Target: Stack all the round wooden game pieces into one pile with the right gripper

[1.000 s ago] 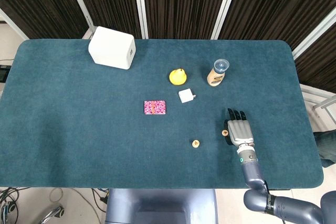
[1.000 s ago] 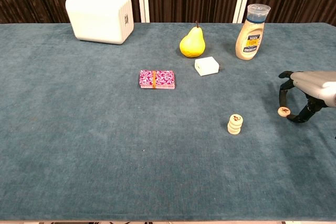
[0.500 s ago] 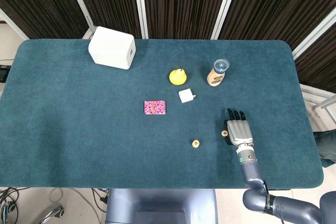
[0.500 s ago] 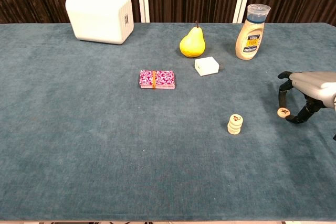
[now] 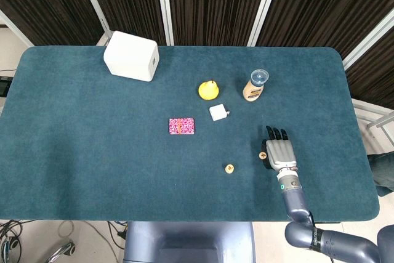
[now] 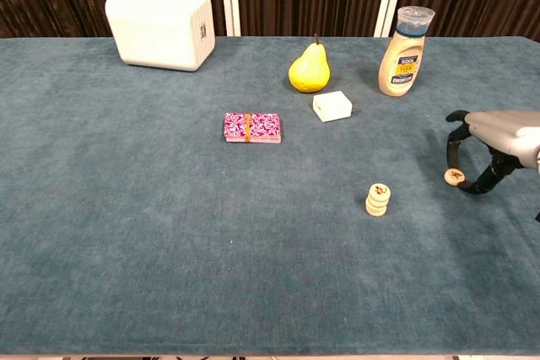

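A short pile of round wooden game pieces stands on the blue table, seen from above as one disc. One more round piece is pinched in the fingertips of my right hand, just above the cloth and to the right of the pile. From the head view the right hand lies palm down, with the held piece peeking out at its left edge. My left hand appears in neither view.
A pink card deck lies left of the pile. Behind it are a white small box, a yellow pear and a sauce bottle. A large white box sits at the far left.
The right hand has barely moved with the piece. The pile and everything else stayed put.
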`<state>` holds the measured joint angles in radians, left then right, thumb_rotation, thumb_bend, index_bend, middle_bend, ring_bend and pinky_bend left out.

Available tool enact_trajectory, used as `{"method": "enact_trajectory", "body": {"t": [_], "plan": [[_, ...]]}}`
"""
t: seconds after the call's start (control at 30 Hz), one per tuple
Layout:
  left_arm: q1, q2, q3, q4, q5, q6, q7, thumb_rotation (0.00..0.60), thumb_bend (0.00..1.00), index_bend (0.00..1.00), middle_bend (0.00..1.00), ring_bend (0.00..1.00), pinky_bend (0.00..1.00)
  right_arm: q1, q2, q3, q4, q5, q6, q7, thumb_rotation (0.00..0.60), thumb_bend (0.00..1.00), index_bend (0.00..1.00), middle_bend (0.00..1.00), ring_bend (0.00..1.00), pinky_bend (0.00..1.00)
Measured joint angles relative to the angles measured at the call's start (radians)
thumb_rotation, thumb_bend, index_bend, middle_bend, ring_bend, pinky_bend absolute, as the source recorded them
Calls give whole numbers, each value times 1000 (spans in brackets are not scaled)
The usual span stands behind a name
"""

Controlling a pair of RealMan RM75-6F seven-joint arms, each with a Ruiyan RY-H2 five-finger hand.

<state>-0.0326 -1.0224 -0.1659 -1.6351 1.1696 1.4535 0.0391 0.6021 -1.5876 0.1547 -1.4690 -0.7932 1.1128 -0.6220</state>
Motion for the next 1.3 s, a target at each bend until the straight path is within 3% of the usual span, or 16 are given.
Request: {"method": "enact_trajectory", "body": {"t": [0.3,0.7,0.97,1.3], "plan": [[0,0,1,-1,2,-2,-2,600,94,0,0,0,50,14,59,13,-152,-16,31,-53,600,384,529,0,0,0],[0,1,2,0,3,-2,-4,600,94,0,0,0,50,73,96,5,-392,11,90,-235,600,384,528,0,0,0],[0,2,0,2,1,-3,-9,600,94,0,0,0,50,123,58,3,-434,61,107,-298,600,384,528,0,0,0],[2,5,0,-1,5,1,-11,600,94,0,0,0,50,140,28,-16,-412,77,129,-305,600,383,528,0,0,0]]}}
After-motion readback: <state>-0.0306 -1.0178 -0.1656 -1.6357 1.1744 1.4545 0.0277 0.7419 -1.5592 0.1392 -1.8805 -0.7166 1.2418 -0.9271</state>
